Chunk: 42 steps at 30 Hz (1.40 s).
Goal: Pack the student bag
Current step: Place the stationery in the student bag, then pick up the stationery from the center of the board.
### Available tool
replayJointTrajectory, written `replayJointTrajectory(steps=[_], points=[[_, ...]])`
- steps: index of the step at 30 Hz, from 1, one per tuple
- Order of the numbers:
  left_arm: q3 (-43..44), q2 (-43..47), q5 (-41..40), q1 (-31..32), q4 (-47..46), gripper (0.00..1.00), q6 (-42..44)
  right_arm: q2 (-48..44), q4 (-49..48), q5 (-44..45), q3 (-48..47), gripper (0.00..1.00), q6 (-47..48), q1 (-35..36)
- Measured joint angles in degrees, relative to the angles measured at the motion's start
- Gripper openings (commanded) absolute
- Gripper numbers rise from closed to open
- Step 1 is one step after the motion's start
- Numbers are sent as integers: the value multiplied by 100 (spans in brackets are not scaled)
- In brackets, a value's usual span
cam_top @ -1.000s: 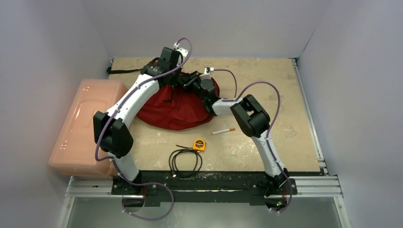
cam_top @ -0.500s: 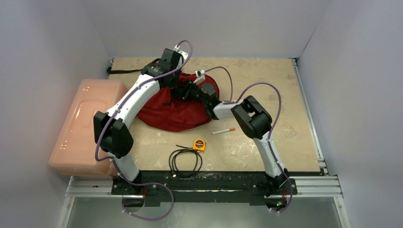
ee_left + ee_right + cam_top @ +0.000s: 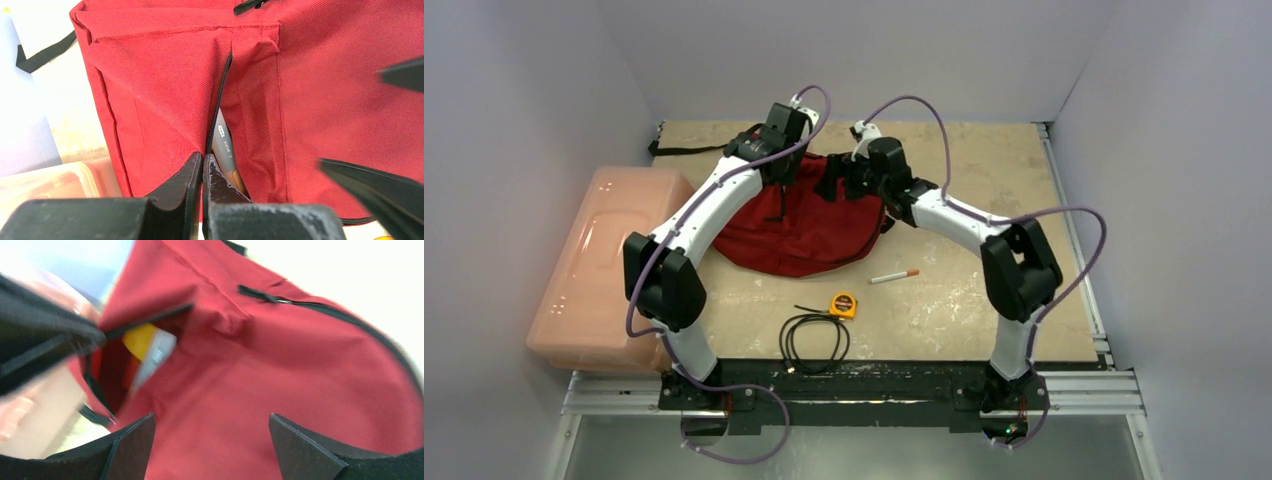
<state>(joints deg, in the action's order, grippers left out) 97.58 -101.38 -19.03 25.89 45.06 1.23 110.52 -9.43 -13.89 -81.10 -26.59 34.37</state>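
Red twill student bag (image 3: pixel 799 225), soft and slumped, on a tan table (image 3: pixel 984 170); a rigid pale pink plastic box (image 3: pixel 599 265) lies left of it, and a white pen (image 3: pixel 894 276), yellow tape measure (image 3: pixel 843 304) and coiled black cable (image 3: pixel 814 340) lie in front. Left gripper (image 3: pixel 202 167) pinches the bag's zip-pocket edge. Right gripper (image 3: pixel 211 417) is over the bag, jaws wide, empty.

The bag (image 3: pixel 150 90) is matt red woven cloth, you can see the twill ribs. The pen (image 3: pixel 225 145) looks like smooth white plastic. The left gripper (image 3: pixel 202 160) is matt black, scuffed grey. The box (image 3: pixel 594 260) is glossy see-through pink plastic, the table (image 3: pixel 984 300) a dull mottled board.
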Motion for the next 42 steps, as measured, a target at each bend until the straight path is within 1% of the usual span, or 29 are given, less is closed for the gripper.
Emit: replayJointTrajectory(steps=[1,2,4,6,7,8,12,14,18,22,23,26,29,33,38,39,41,42], points=[[0,-4,-4,2,0,0,-9,-264,284,210,111,94,367,-11],[0,-4,-7,7,0,0,-11,-503,459,385,262,95,717,-13],[2,-7,-7,7,0,0,-13,-1180,844,846,767,95,1615,17],[2,-15,-4,7,2,0,-13,-1915,1410,1414,1314,96,2771,164],[2,-22,-4,7,0,0,-13,-2037,1565,1530,1399,96,3038,317],[2,-31,-2,7,2,0,-13,-2179,1843,1716,1499,97,3526,514],[28,-98,42,9,4,0,-63,-2409,3010,1665,1978,99,5084,1235],[37,-133,59,17,4,0,-109,-2520,3512,1458,2315,99,5628,1403],[39,-157,61,50,11,0,-157,-2535,3965,1038,2494,95,6273,1215],[39,-157,57,92,11,0,-162,-2107,3941,562,2472,79,6721,859],[39,-157,57,98,11,0,-162,-1926,3936,498,2444,77,6787,787],[39,-157,55,114,11,0,-162,-1263,3969,240,2284,76,6955,560],[39,-157,57,118,11,0,-162,-1161,3912,153,2164,76,6990,413],[39,-157,57,118,13,0,-162,-1123,3943,68,2140,66,7010,385],[39,-157,57,118,11,0,-162,-1126,4002,42,2149,38,6848,417],[39,-157,57,118,11,0,-162,-1156,3976,46,2188,29,6791,435],[39,-157,57,118,11,0,-162,-1237,3899,74,2284,6,6655,494],[39,-157,57,118,11,0,-162,-1268,3869,81,2315,0,6631,514]])
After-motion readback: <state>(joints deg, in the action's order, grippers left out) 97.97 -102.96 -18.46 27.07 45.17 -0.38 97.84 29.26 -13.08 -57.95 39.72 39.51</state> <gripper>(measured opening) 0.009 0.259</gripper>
